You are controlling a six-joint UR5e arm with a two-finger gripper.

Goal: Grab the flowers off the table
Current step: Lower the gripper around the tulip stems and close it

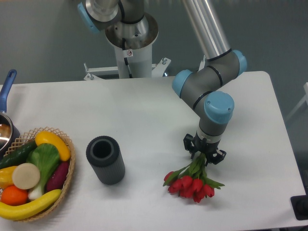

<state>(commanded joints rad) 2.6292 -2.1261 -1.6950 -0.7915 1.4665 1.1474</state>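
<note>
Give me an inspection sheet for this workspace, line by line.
Surface: large white rounded tabletop, smooth.
Job's things: bunch of red tulips with green stems lying on it, blooms toward the camera.
Clutter: dark grey ribbed cylinder; wicker basket of vegetables; blue-handled pot at the left edge.
Grippers: tool over the stem ends; closure unclear.
Cables: a dark one by the arm base at the back.
Surroundings: grey wall, white arm pedestal.

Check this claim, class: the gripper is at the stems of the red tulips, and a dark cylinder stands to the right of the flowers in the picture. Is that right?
One detail is wrong. In the camera view the dark cylinder stands to the left of the flowers, between them and the basket. The gripper is indeed at the stems of the red tulips.
</note>
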